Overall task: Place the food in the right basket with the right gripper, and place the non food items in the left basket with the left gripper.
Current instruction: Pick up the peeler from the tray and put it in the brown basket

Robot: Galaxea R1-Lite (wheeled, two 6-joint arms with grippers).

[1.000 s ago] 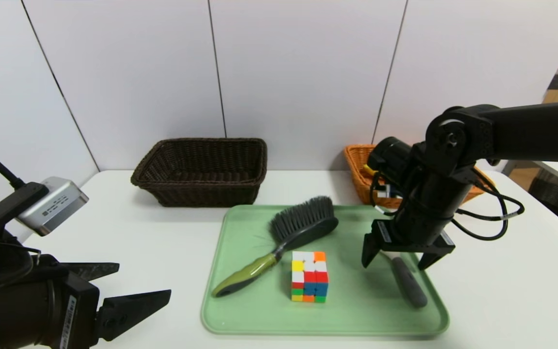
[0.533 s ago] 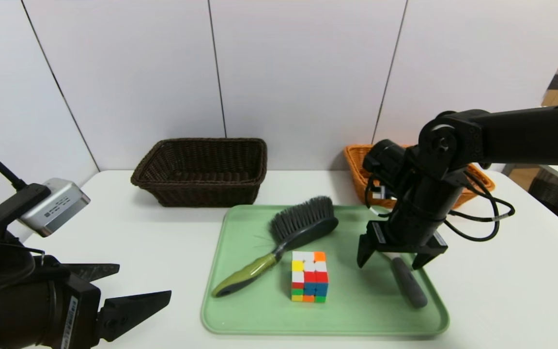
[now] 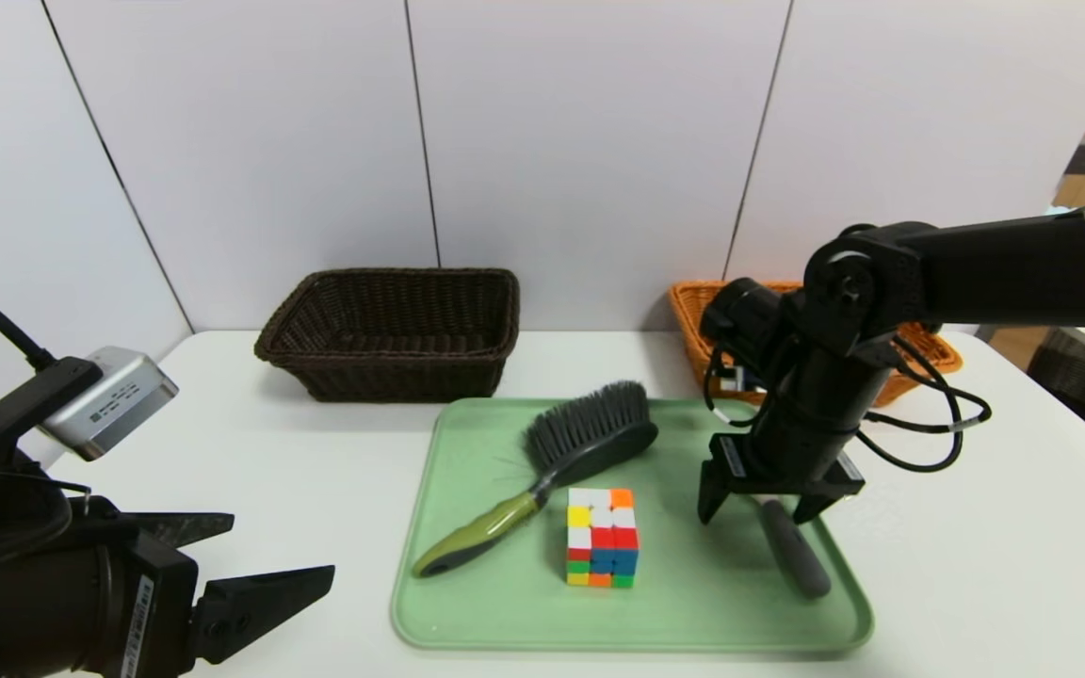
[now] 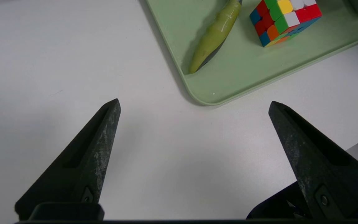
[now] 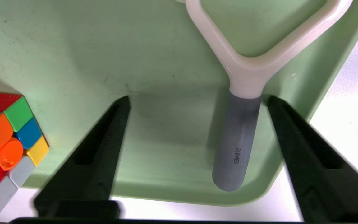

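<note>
Low, right claw spread astride peeler near tray edge; left claw spread.

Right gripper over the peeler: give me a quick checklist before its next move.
1. Right gripper fingers open: ok, spread wide in the right wrist view.
2. Peeler handle between the fingers: not ok, it lies close to one finger, off centre.
3. Right tool for this arm: not ok, the peeler is not food and belongs in the brown basket via the left gripper.
4. Rubik's cube clear of the fingers: ok, it sits apart.
5. Left gripper out of the way: ok, open, beside the green tray.
6. Orange basket free to receive: cannot tell, arm hides it.
</note>
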